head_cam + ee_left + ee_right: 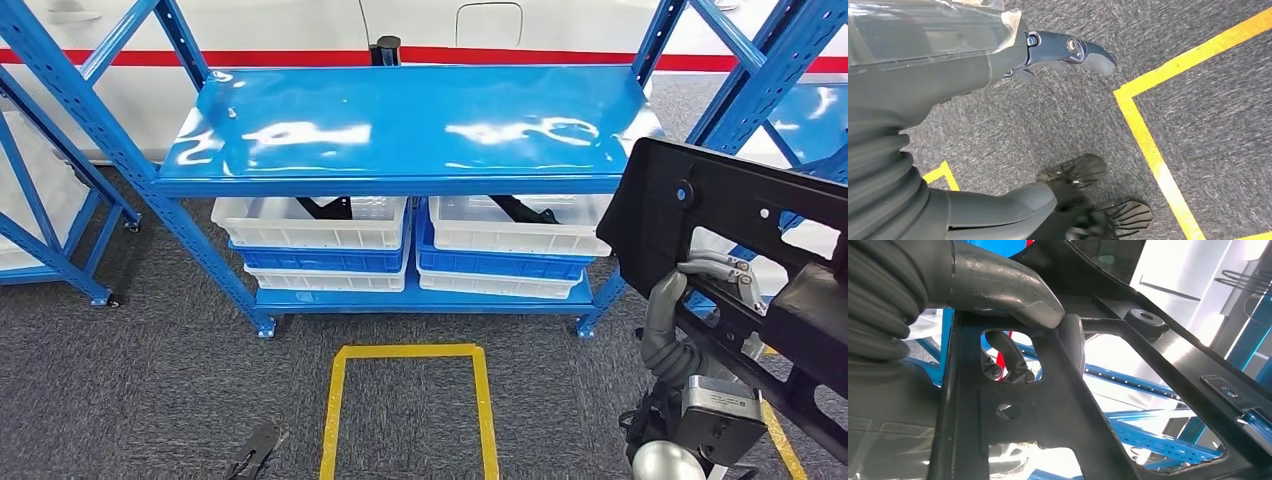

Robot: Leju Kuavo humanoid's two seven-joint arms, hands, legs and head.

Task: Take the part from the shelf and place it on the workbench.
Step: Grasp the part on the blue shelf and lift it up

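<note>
- Your right hand grips the part through a cutout.
- It looks stiff, wide, awkward; hold near its middle.
- Left hand hangs open, empty.

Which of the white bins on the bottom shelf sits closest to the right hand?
The top white bin of the right-side stack, nearest the right hand holding the black part.

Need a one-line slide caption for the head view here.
Right hand holds a black frame part beside a blue shelf with white bins underneath.
</note>
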